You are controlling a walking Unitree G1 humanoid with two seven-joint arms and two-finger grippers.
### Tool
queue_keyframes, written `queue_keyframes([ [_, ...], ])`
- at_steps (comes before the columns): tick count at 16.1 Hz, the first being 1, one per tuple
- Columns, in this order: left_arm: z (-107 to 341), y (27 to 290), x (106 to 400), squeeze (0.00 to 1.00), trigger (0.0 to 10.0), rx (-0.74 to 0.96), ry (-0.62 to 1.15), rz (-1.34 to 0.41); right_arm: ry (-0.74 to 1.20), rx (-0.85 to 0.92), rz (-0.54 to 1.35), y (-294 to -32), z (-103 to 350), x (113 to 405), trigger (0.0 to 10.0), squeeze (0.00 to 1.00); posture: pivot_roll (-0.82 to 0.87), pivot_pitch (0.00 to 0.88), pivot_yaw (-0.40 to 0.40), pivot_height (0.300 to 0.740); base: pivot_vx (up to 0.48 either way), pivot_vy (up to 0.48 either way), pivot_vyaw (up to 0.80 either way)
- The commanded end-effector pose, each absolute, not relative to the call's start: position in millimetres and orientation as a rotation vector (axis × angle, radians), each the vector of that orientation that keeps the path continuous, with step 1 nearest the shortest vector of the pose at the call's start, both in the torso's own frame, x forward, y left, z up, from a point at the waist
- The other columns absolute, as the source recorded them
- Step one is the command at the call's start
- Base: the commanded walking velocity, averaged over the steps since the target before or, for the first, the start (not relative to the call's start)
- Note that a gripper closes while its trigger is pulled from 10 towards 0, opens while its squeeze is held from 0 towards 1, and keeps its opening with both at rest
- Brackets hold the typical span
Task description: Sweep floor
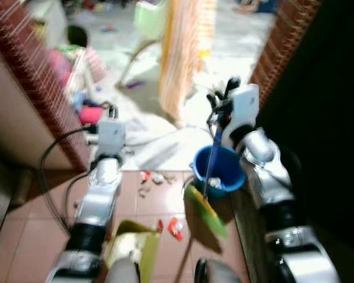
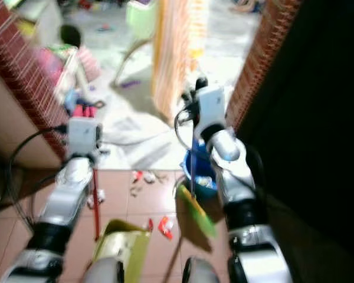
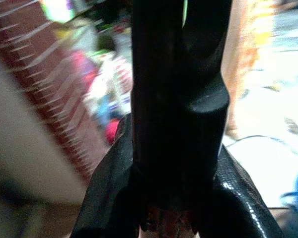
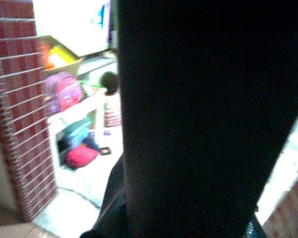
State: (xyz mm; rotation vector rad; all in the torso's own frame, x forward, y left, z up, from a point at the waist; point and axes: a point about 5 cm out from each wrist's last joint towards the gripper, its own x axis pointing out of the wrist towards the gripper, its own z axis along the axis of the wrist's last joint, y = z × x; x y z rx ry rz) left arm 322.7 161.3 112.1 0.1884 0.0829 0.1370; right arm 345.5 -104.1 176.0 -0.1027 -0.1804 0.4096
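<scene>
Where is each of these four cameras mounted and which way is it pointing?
Left eye view: on the head, looking down at the tiled floor; both silver arms, broom, blue bucket, yellow dustpan.
Right eye view: beside it, same scene, red litter.
Left wrist view: on the left wrist, along its dark fingers toward a brick wall.
Right wrist view: on the right wrist; dark shape close up, brick wall beyond.
Both eyes share the litter.

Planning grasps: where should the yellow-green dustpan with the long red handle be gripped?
Grip the yellow-green dustpan by its thin red handle, high up, closing across it from the side. The handle stands nearly upright over the pan on the floor tiles, so a level approach probably suits.
</scene>
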Motion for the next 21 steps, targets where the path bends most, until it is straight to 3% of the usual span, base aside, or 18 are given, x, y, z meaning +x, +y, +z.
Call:
queue_keyframes([
  [1, 116, 159, 324, 0.00, 10.0, 0.208, 0.068, 0.122, -0.256, -0.085, 0.425, -97, 190, 345, 10.0, 0.00, 0.01, 0.106, -0.023, 0.740, 0.000, 0.480, 0.00],
  [10, 124, 157, 327, 0.00, 10.0, 0.211, 0.056, 0.113, -0.262, -0.115, 0.419, -92, 189, 347, 10.0, 0.00, 0.03, 0.122, -0.019, 0.740, 0.000, 0.467, 0.00],
  [15, 133, 158, 326, 0.00, 10.0, 0.238, 0.034, 0.127, -0.311, -0.154, 0.394, -91, 203, 351, 10.0, 0.00, 0.04, 0.153, -0.026, 0.740, 0.000, 0.000, 0.00],
  [21, 119, 163, 327, 0.00, 10.0, 0.232, 0.077, 0.123, -0.354, -0.233, 0.171, -115, 206, 354, 10.0, 0.00, 0.03, 0.130, -0.030, 0.740, 0.000, 0.000, 0.00],
])
